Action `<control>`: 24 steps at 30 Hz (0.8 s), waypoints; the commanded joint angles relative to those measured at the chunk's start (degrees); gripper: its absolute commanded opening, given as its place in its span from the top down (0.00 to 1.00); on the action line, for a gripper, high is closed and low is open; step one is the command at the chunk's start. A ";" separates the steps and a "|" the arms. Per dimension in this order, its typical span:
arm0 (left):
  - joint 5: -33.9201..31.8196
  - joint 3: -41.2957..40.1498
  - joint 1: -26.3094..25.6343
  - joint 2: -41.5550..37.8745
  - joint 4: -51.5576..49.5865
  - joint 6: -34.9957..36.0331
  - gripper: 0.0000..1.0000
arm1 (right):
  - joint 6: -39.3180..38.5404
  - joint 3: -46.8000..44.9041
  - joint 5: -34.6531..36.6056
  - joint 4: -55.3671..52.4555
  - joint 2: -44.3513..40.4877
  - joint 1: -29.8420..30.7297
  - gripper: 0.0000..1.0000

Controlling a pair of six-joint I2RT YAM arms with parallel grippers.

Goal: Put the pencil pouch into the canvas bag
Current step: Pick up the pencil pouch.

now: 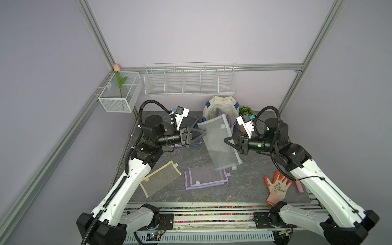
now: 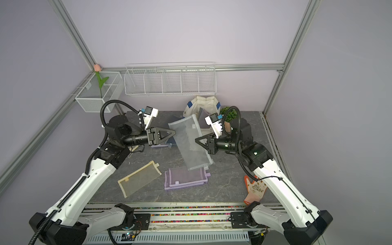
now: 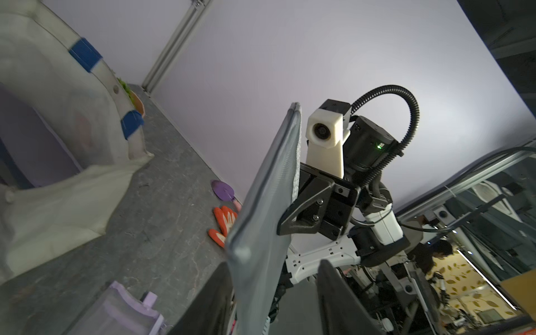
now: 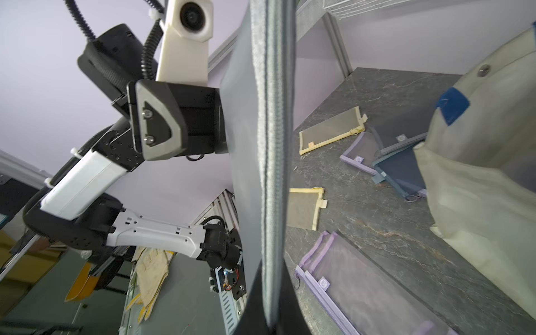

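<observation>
A grey mesh pencil pouch [image 1: 216,142] [image 2: 188,142] hangs tilted in the air between my two grippers, in front of the canvas bag [image 1: 220,106] [image 2: 203,104]. My right gripper [image 1: 226,140] [image 4: 271,261] is shut on the pouch's zipper edge [image 4: 261,145]. My left gripper [image 1: 204,133] [image 3: 274,264] is open at the opposite side. The pouch [image 3: 261,220] passes between its fingers, close to one finger and clear of the other. The off-white bag [image 3: 58,116] [image 4: 478,174], with blue strap patches, stands slumped at the back of the table with its mouth open.
Two purple pouches [image 1: 206,178] lie stacked mid-table, a yellow one [image 1: 161,178] to their left, dark ones [image 4: 400,162] beside the bag. An orange glove [image 1: 276,186] lies front right and a potted plant [image 1: 246,111] stands right of the bag. A wire rack [image 1: 189,79] hangs on the back wall.
</observation>
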 commanded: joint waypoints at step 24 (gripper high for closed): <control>-21.51 -6.37 -15.00 8.98 28.26 -13.88 0.99 | 22.52 -6.09 11.61 23.43 1.66 -2.85 0.94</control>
